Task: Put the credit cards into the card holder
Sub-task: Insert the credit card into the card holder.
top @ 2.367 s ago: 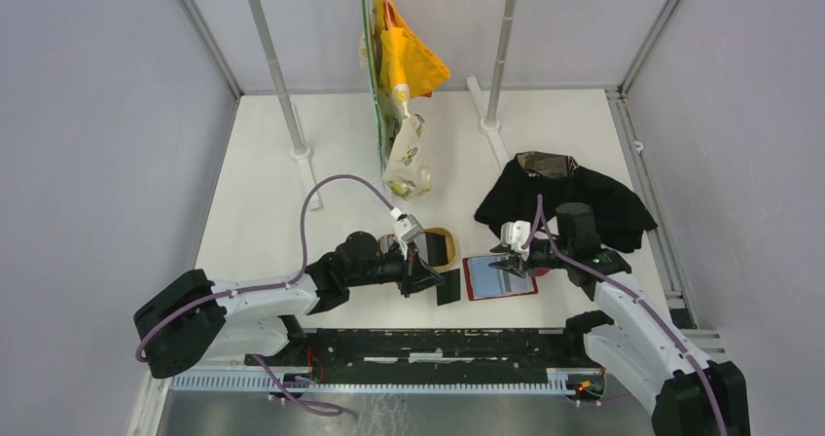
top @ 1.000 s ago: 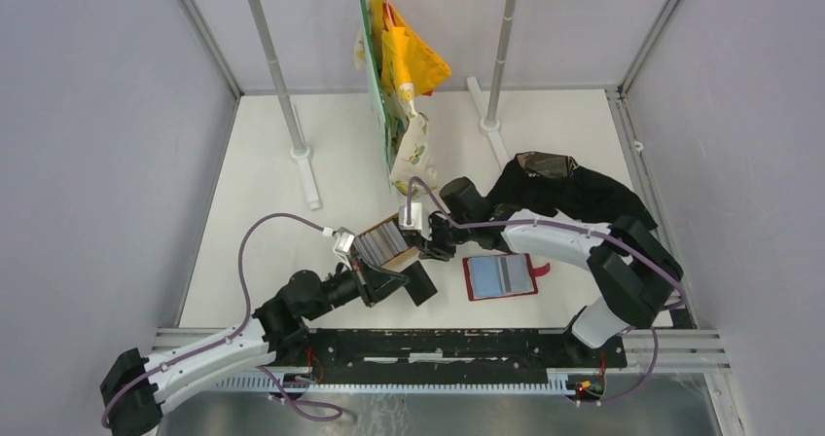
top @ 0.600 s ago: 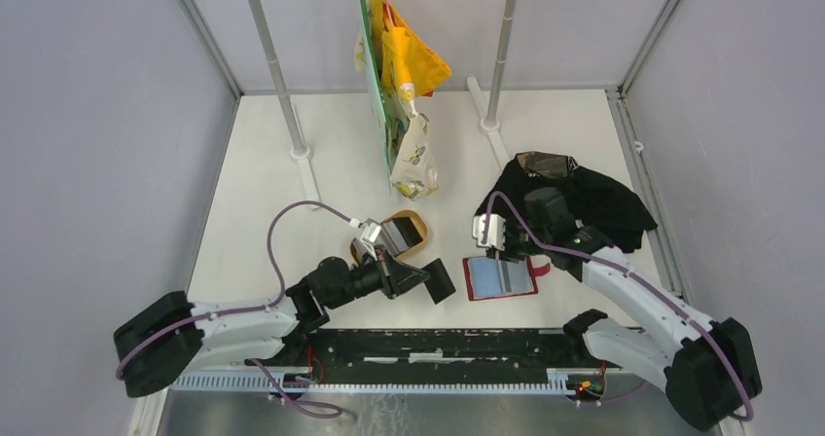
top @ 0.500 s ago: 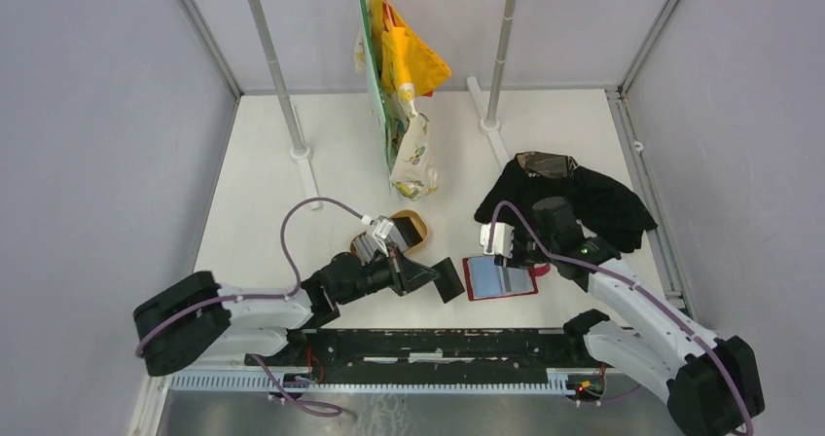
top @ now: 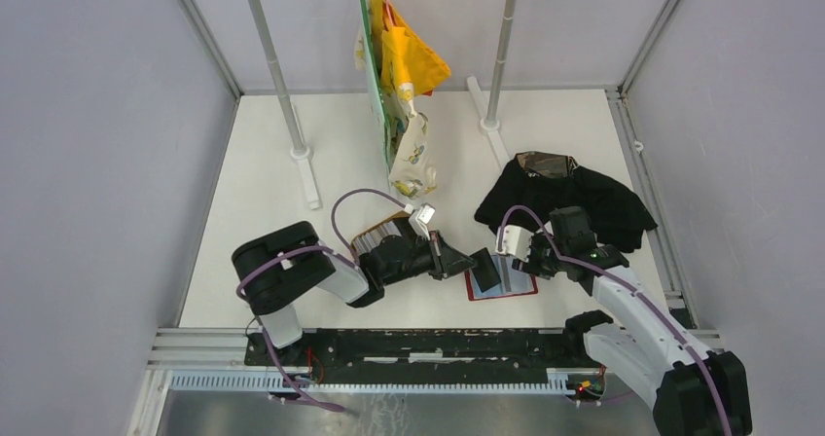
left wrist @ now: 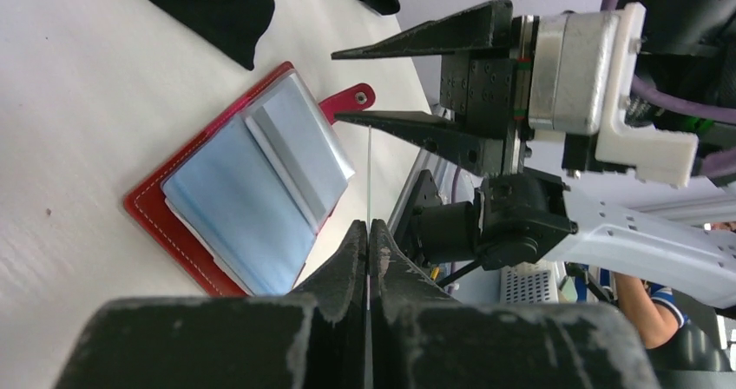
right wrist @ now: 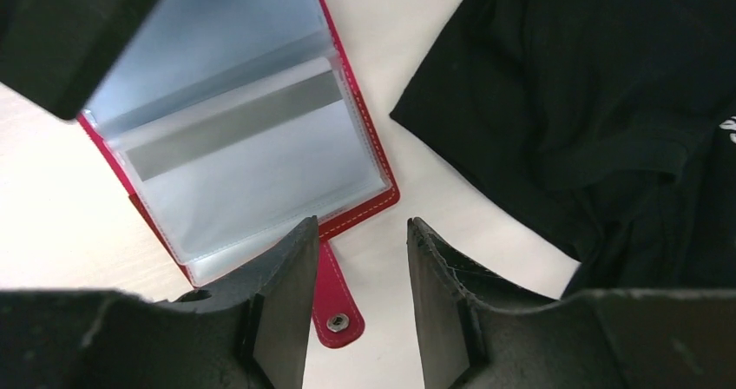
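Observation:
The red card holder [top: 506, 282] lies open on the table, its clear sleeves up, and a pale card with a grey stripe [right wrist: 234, 115] sits in one sleeve. My left gripper [top: 465, 261] is shut on a black credit card [top: 485, 270] held over the holder's left edge. In the left wrist view this card shows edge-on as a thin line [left wrist: 369, 172] rising from the closed fingertips of the left gripper [left wrist: 369, 226]. My right gripper [right wrist: 356, 233] stands open just above the holder's snap tab [right wrist: 336, 309], holding nothing. More credit cards [top: 375, 236] lie behind the left arm.
A black cloth [top: 574, 195] is heaped right behind the holder, close to the right gripper [top: 527, 254]. A tan tray [top: 362, 234] holding the spare cards is mostly hidden by the left arm. Yellow and patterned cloths [top: 404, 66] hang between two upright poles at the back.
The left gripper has carried the black card rightward to the holder's left edge. The right gripper's jaws have widened and it has settled nearer the holder's right side.

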You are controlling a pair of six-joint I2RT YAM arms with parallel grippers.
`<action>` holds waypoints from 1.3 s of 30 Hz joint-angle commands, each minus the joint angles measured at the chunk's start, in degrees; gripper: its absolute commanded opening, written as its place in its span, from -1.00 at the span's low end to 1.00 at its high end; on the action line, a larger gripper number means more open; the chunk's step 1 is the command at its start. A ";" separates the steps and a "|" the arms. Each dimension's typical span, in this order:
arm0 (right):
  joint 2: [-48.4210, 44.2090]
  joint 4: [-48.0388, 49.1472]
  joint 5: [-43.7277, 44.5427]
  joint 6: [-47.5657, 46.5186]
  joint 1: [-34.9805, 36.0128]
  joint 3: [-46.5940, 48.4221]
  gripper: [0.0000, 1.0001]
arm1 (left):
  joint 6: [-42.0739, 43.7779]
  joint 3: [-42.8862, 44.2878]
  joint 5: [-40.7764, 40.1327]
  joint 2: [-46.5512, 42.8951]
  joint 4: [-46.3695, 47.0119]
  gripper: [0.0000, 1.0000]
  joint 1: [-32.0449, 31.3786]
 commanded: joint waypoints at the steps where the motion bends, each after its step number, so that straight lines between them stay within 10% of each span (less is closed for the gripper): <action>1: 2.62 -1.13 -0.24 0.18 -0.14 1.58 -0.04 | -4.69 3.38 0.16 4.21 3.77 -0.96 -0.25; 39: 8.32 -3.13 -1.25 -0.49 -0.16 1.84 -0.04 | -6.55 8.32 -1.84 12.32 -2.30 -0.96 -0.67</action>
